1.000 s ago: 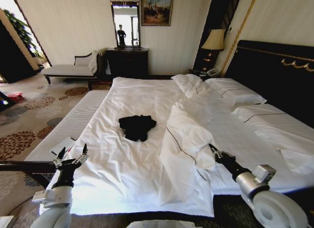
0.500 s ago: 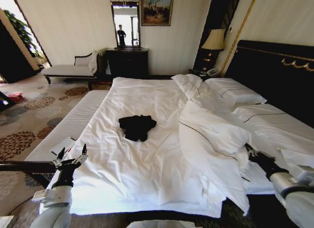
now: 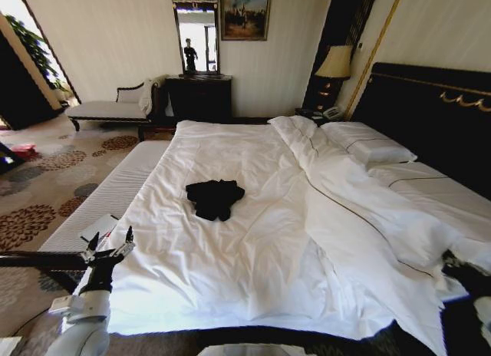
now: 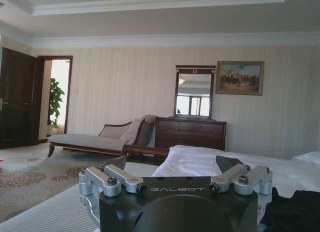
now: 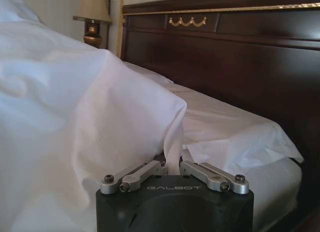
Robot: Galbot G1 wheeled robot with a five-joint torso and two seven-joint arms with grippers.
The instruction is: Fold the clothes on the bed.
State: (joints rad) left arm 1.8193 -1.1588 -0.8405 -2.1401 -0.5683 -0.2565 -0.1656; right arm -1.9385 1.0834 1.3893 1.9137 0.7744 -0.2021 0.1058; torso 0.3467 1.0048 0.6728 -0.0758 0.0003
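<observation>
— Where does the crumpled black soft-fabric top lie?

— Just left of the frame's centre in the head view, bunched on the flat white sheet of the big white-dressed bed with the dark wooden headboard. It is a rough heap, slightly wider than deep, so I can't call a clear long axis.

— And which arm is nearer?

— The left gripper, I judge. It hovers at the lower left of the frame, over the bed's near left corner, fingers spread and holding nothing. The top lies up and to the right of it, well apart, across bare sheet. In the left wrist view a dark patch of fabric shows at the lower right corner, beyond the splayed fingers.

— The right one?

— The right gripper is pinched onto a fold of the thick white duvet; in the head view it sits at the far lower right edge, with the rumpled duvet between it and the top.

— So the reach?

— Likely from the left, diagonally toward the frame's middle; the right has the duvet in its way.
</observation>
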